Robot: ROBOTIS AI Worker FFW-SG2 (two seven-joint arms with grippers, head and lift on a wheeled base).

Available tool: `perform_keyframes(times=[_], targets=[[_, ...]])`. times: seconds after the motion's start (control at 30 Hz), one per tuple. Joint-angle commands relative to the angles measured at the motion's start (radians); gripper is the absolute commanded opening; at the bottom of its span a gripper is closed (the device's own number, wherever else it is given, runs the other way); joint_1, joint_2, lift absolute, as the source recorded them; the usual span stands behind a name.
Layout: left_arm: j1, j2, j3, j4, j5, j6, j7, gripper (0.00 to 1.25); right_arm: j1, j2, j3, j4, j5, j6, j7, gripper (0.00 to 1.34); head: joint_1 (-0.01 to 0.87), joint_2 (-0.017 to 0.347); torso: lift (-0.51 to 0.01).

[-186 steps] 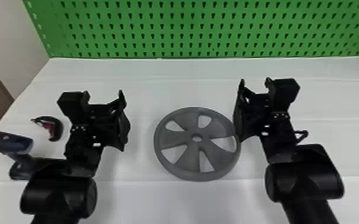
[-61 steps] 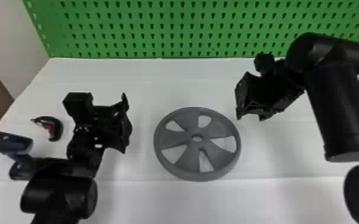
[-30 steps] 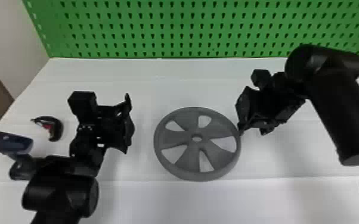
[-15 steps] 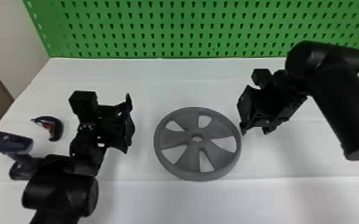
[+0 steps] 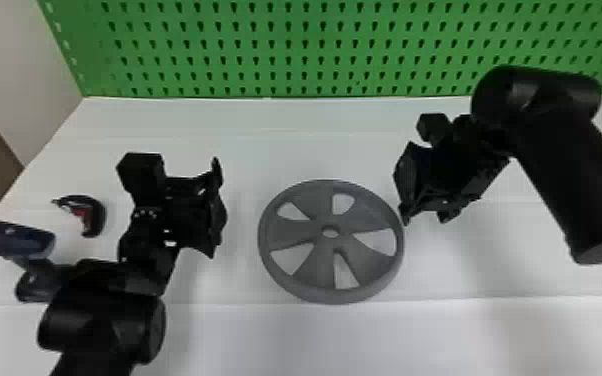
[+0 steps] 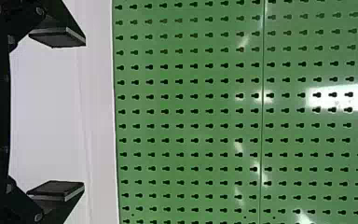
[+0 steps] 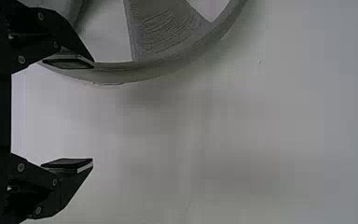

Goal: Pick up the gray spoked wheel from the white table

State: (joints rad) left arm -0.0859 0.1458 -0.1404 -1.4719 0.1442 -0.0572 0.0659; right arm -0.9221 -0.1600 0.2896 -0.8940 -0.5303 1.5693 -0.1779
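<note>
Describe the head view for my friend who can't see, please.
A gray wheel lies flat on a white table, with the robot's right gripper by its rim and left arm on the other side. A green board with holes stands behind; a drill is far left.

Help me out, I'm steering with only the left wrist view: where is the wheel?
Observer: In the head view, the gray spoked wheel lies flat on the white table, to the right of the left gripper.

Operator: Is the right gripper holding it?

Observer: No, the right gripper is open. One finger overlaps the wheel's rim in the right wrist view; whether they touch, I can't tell.

Operator: Anything to watch for around my left arm?

Observer: Yes, a dark blue handheld tool is on the arm's left, right next to it in the head view.
</note>
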Motion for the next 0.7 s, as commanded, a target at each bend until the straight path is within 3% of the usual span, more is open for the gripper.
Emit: perform_keyframes(times=[0.0, 0.37, 0.67], targets=[[-0.002, 0.000, -0.004, 0.002, -0.002, 0.004, 0.000, 1.06, -0.014, 0.019, 0.003, 0.001, 0.006, 0.003, 0.000, 0.83, 0.770, 0.044, -0.098], [-0.006, 0.000, -0.008, 0.005, -0.002, 0.005, 0.000, 1.06, -0.021, 0.062, 0.022, 0.027, -0.034, 0.003, 0.000, 0.83, 0.770, 0.044, -0.098], [-0.008, 0.002, -0.010, 0.007, 0.002, 0.005, 0.000, 1.06, -0.014, 0.076, 0.013, 0.040, -0.031, 0.003, 0.000, 0.83, 0.770, 0.044, -0.098]])
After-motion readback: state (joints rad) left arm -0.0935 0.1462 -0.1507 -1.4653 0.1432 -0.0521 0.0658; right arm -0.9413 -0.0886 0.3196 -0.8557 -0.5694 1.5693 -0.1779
